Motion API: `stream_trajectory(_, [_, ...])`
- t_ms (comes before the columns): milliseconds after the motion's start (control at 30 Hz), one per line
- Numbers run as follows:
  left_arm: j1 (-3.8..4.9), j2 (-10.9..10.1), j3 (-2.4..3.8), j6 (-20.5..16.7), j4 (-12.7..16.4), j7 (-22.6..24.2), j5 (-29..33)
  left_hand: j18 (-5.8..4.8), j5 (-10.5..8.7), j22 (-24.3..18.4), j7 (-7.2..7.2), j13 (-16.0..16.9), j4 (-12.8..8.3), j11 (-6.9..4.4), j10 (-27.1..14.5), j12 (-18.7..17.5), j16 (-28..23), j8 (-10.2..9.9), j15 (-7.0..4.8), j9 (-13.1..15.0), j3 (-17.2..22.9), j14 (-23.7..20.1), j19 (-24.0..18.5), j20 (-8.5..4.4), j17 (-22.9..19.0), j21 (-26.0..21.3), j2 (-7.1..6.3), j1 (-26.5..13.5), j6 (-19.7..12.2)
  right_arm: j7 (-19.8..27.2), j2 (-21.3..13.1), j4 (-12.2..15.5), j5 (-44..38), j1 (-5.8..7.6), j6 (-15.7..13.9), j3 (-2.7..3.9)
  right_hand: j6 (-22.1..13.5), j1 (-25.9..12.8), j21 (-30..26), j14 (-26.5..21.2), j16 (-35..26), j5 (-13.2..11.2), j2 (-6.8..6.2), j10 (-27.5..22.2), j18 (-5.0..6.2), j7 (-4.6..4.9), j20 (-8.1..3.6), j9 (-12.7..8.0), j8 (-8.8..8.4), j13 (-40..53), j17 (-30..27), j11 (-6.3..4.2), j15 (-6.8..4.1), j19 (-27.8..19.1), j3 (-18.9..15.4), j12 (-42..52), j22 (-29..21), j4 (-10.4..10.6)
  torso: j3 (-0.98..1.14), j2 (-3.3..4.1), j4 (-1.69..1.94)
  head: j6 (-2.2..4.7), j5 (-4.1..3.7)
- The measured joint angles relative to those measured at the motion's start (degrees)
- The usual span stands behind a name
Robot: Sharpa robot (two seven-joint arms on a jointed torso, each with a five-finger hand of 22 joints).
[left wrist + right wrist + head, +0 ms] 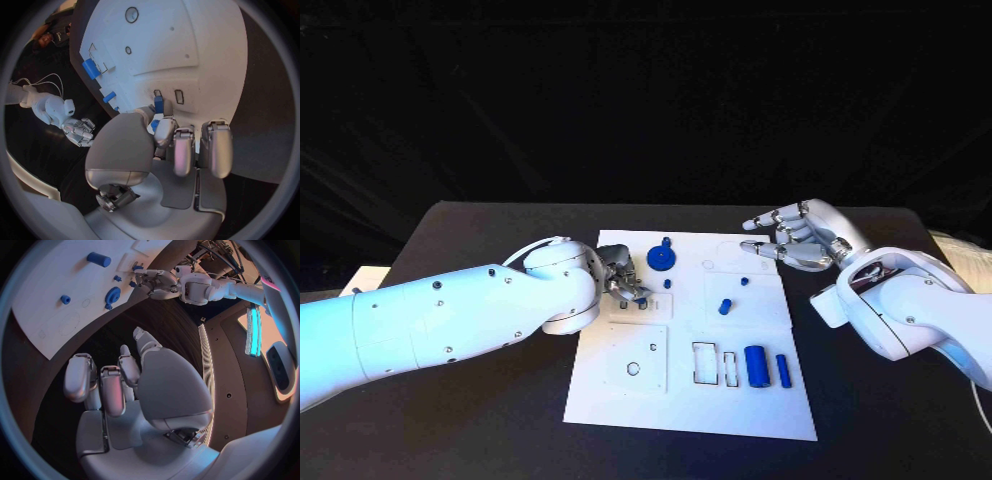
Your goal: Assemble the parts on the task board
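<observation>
Left hand [620, 283] fingers curled, pinching; right hand [799, 236] spread, raised.

The left hand [620, 282] covers part of the task board [689, 400], its fingers hiding most of a small blue part [158, 105]. That part is most likely gripped.

White task board [625, 395] flat mid-table, blue cylinder [756, 366] lying in its near-right area, blue gear [661, 258] near far edge

Arms: white [444, 320], glossy rounded shells, small dark screw dots.
Hands: silver [798, 237], segmented fingers, grey pads.
Palms: smooth grey domes [165, 390].
</observation>
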Motion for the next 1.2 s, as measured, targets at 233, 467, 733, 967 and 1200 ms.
stream_trajectory(233, [-0.01,0.1,0.05,1.1,0.0,-0.1,-0.4,0.0,0.0,0.0,0.01,0.0,-0.3,0.0,0.0,0.0,0.0,0.2,0.0,0.0,0.3,0.0,0.0,0.0,0.0,0.0,-0.03,-0.2,0.0,0.0,0.0,0.0,0.0,0.0,0.2,0.0,0.0,0.0,0.0,0.0,0.0,0.0,0.0,0.0,0.0,0.0,0.0,0.0,0.0,0.0,0.0,0.01,0.0,0.0,0.0,0.0,0.0,0.0,-0.01,0.01,0.04,-0.1,-0.05])
stream_trajectory(467, [0.05,0.2,0.14,2.7,-0.1,-0.1,-0.2,0.0,-0.01,0.0,0.01,0.0,-0.3,0.0,0.0,0.0,0.0,0.2,0.0,0.1,0.6,0.0,0.0,0.0,0.0,0.0,-0.17,-0.5,0.0,0.0,0.1,0.0,0.0,-0.01,0.3,0.0,0.0,0.0,0.0,0.0,0.0,0.0,0.0,0.0,0.0,0.0,0.0,0.0,0.0,-0.1,0.0,-0.05,0.0,0.0,0.0,0.0,0.0,0.0,-0.02,0.0,0.04,-0.2,-0.01])
stream_trajectory(733, [0.14,0.2,0.24,4.0,-0.2,-0.1,0.7,0.0,-0.01,0.0,0.09,0.0,-0.7,0.0,0.0,0.0,0.0,0.2,0.0,0.3,1.1,0.0,0.0,0.0,0.0,0.0,-0.18,-1.2,0.1,0.0,0.4,-0.3,0.0,-0.1,0.3,0.0,0.0,-0.3,0.0,0.0,0.0,0.0,-0.29,0.1,0.0,0.0,0.0,-0.1,0.0,-0.8,0.0,-0.13,0.0,0.0,-0.2,0.0,-0.1,0.2,-0.05,0.01,0.03,-0.3,0.05])
stream_trajectory(967, [0.21,0.3,0.31,4.4,-0.4,-0.1,1.2,0.0,-0.24,0.0,0.09,0.0,-0.9,0.0,0.0,0.0,0.0,0.2,0.0,0.3,1.2,0.0,0.0,0.0,0.0,0.0,-0.18,-1.2,0.1,0.0,0.5,-0.4,0.0,-0.2,0.3,-0.01,0.0,-0.3,-0.1,0.0,0.0,0.0,-0.29,0.1,0.0,0.0,0.0,-0.1,0.0,-0.8,0.0,-0.12,0.0,0.0,-0.2,0.0,-0.1,0.2,-0.03,0.02,0.04,-0.41,0.01])
stream_trajectory(1200, [0.29,0.5,0.35,4.8,-0.8,-0.1,1.6,0.0,-0.39,0.0,0.07,-0.2,-0.8,0.01,0.0,0.0,0.0,0.3,0.0,0.5,1.6,0.0,0.0,0.0,0.0,0.0,-0.24,-1.1,0.3,0.1,0.5,-0.4,0.0,-0.22,0.3,-0.01,0.0,-0.3,-0.2,0.0,0.0,0.0,-0.29,0.1,0.0,0.0,0.0,0.0,0.0,-0.8,0.0,-0.12,0.0,0.0,-0.2,0.0,-0.1,0.2,-0.02,0.02,0.04,-0.48,0.0])
